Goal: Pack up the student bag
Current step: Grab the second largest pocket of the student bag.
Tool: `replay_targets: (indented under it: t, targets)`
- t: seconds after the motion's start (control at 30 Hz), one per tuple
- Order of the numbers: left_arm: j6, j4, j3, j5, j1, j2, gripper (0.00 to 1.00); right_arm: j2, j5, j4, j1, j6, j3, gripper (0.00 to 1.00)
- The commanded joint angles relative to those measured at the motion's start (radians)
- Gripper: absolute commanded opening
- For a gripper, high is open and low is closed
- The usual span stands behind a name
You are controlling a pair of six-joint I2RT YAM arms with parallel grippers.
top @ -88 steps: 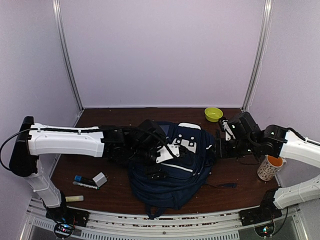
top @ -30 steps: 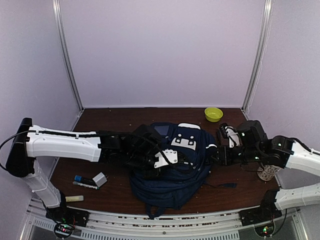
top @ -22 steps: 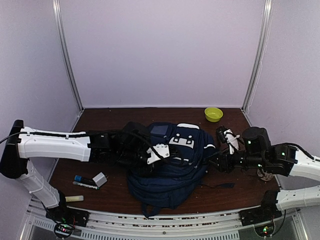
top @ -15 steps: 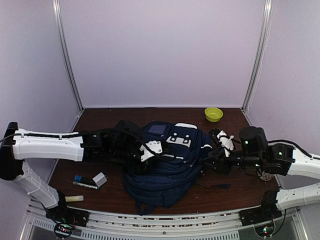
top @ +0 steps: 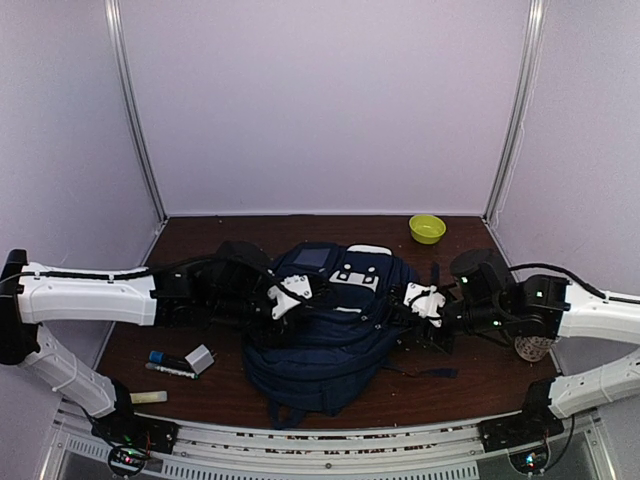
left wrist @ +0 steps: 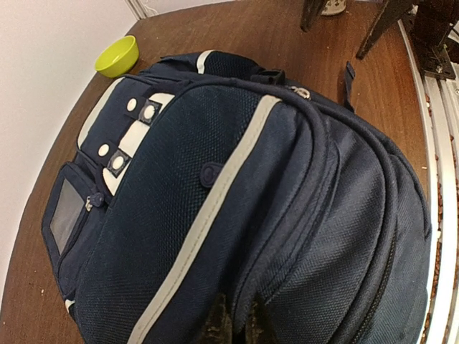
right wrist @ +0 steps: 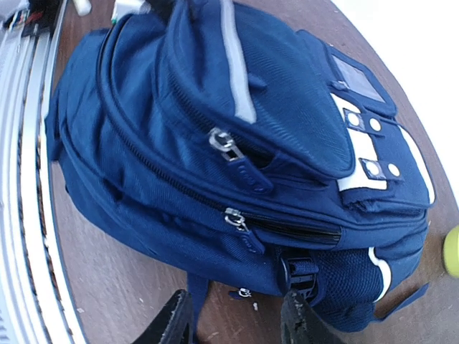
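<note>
The student bag [top: 320, 350], navy with white stripe trim, lies in the middle of the table and fills the left wrist view [left wrist: 215, 179] and the right wrist view [right wrist: 179, 93]. My left gripper [top: 288, 297] is at the bag's upper left, shut on a fold of its fabric [left wrist: 240, 326]. My right gripper [top: 418, 312] sits at the bag's right side, open, its jaws [right wrist: 237, 322] just short of the side wall. A zipper pull [right wrist: 235, 218] on a partly open zip lies above them, and a dark strap hangs by the left finger [right wrist: 176, 322].
A yellow-green bowl [top: 427, 228] stands at the back right. A patterned cup [top: 530, 347] is half hidden behind the right arm. At the front left lie a blue marker [top: 165, 358], a small grey box [top: 200, 358] and a pale stick [top: 148, 397].
Both arms have shifted left and the bag has slid left with the left gripper. The right gripper has come down closer to the bag's right side.
</note>
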Motion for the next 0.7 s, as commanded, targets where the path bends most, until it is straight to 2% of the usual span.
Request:
replay_targets:
  t: [0.0, 0.2, 0.67]
  targets:
    - [-0.061, 0.097, -0.001, -0.012, 0.028, -0.041, 0.0, 0.055, -0.015, -0.036, 0.006, -0.171, 0.045, 0.41]
    - [-0.071, 0.102, 0.0, -0.003, 0.029, -0.04, 0.0, 0.142, -0.012, -0.032, 0.006, -0.203, 0.068, 0.36]
    - [-0.095, 0.11, -0.01, 0.018, 0.029, -0.055, 0.0, 0.186, 0.061, 0.23, 0.003, -0.164, -0.033, 0.34]
